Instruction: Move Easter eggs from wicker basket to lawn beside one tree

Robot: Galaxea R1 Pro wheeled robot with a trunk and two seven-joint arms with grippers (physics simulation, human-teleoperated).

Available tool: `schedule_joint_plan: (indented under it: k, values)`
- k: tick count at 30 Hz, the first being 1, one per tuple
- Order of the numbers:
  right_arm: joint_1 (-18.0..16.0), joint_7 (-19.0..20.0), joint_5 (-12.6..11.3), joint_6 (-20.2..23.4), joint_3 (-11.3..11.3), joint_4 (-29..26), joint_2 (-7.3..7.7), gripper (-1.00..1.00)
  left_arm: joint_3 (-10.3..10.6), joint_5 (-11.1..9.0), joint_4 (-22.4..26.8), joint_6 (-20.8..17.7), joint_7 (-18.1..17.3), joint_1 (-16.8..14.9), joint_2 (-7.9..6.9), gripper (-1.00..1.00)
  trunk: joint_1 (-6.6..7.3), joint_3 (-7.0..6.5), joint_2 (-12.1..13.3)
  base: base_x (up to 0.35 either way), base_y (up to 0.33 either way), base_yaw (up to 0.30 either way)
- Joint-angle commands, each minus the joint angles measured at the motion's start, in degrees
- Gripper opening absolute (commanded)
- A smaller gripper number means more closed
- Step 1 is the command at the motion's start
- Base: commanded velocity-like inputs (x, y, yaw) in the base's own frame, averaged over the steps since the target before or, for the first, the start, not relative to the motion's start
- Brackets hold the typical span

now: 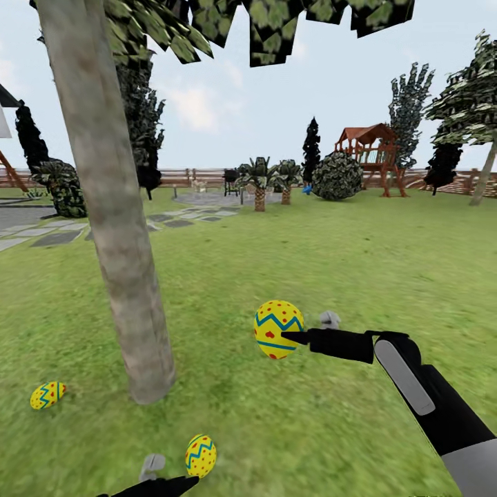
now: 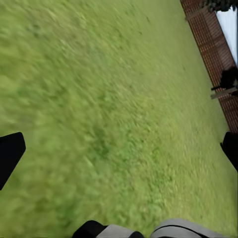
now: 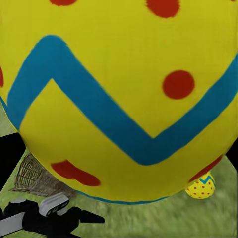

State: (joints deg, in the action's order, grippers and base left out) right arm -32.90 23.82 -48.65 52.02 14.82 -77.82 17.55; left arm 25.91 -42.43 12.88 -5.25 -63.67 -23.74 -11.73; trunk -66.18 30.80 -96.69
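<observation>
Easter eggs, three of them, showing in the head view, out over the lawn (image 1: 373, 262). Clamping the held egg (image 1: 278, 329) in the right gripper (image 1: 287, 336), fingers pressing against its shell, keeping it above the grass just right of the tree (image 1: 114, 207). Lying on the grass left of the trunk's foot: the far egg (image 1: 47, 395). Lying near the trunk, on its near side: the near egg (image 1: 201, 455), just beside the left gripper (image 1: 160, 483) and not touching it. Spreading wide in the left wrist view, fingers (image 2: 10, 153) apart over bare grass, holding nothing. Peeking out from behind the held egg in the right wrist view: the wicker basket (image 3: 35, 176), sitting on the grass.
</observation>
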Motion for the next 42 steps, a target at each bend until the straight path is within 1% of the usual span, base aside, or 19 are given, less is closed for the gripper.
schedule_joint_plan:
  k: [1,10,14,17,29,32,36,42]
  values:
    - [-0.06,0.50,0.13,0.10,0.04,0.03,0.03,-1.00,0.36,-0.56,0.04,-0.55,-0.14,-0.01,-0.05,1.00,-0.01,0.13,-0.03,0.174,-0.309,-0.214]
    - [-0.06,0.61,0.06,0.10,0.04,0.03,0.03,-1.00,0.36,-0.55,0.04,0.03,-0.23,-0.02,0.29,1.00,-0.01,0.71,-0.03,0.174,-0.309,-0.216]
    - [-0.06,0.57,0.04,0.10,0.04,0.03,-0.02,-1.00,0.36,-0.62,0.04,0.06,-0.43,-0.02,-0.02,1.00,-0.01,0.97,-0.03,0.174,-0.309,-0.215]
    - [-0.06,0.50,0.12,0.10,0.04,0.03,-0.42,-1.00,0.31,-0.64,-0.56,0.06,-0.35,-0.02,-0.07,1.00,-0.01,1.15,-0.03,0.180,-0.309,-0.166]
    - [-0.06,0.44,0.19,0.10,0.04,0.07,-0.50,-1.00,0.28,-0.64,-1.02,0.15,-0.06,0.00,-0.03,1.00,-0.01,1.21,-0.03,0.218,-0.283,-0.010]
    - [-0.06,0.50,0.18,0.06,0.04,1.10,-0.50,-1.00,0.28,-0.64,-1.03,0.16,-0.05,-0.02,-0.04,1.00,-0.01,1.21,-0.03,0.247,-0.258,0.000]
    - [-0.06,0.48,0.22,-1.11,0.04,1.58,-0.50,-1.00,0.28,-0.64,-1.02,0.22,-0.05,-0.03,-0.05,1.00,-0.01,1.21,-0.03,0.247,-0.258,0.000]
    - [-0.06,0.61,-0.21,-1.21,0.04,1.53,-0.50,-1.00,0.28,-0.64,-1.08,0.17,-0.06,-0.01,-0.05,1.00,-0.01,1.21,-0.03,0.263,-0.230,0.000]
